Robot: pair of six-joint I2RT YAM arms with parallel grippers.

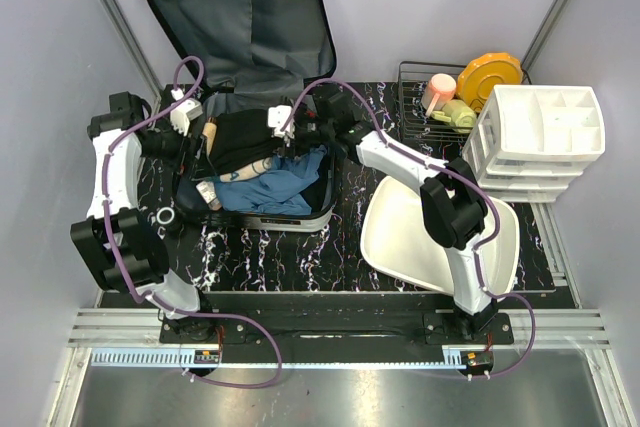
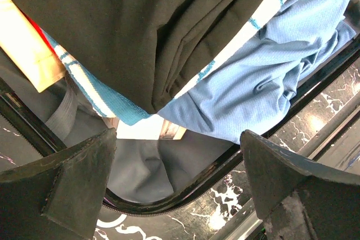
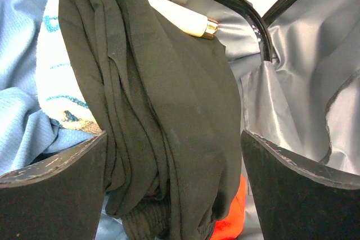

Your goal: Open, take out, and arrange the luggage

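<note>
Lid's up, the suitcase [image 1: 240, 17] stands open on the counter [image 1: 370, 247], and both my claws are above its packed lower half. Right claw [image 3: 174, 139] has its jaws spread wide and holds nothing. Directly beneath it lies a folded black garment [image 3: 169, 111], bunched into long ridges running away from me. Off its left finger I see a white-and-teal towel [image 3: 53, 71] and a light blue shirt [image 3: 17, 127]. Beyond the garment, ahead of the claw, a cream bottle with a gold cap [image 3: 197, 25] rests by the shell's rim. Left claw [image 2: 179, 155] is also spread wide and empty, hovering at the opposite edge with the blue shirt's hem just ahead of it.

I judge the black garment comes out first. To do it well, I'd drop the right claw straight onto the thickest ridge, with one finger on each side, and pinch deep enough to catch every layer. Grabbing only the top fold risks it unfurling and dragging the towel along. I'd lift slowly, watching the bottle, then swing clear of the rim.
</note>
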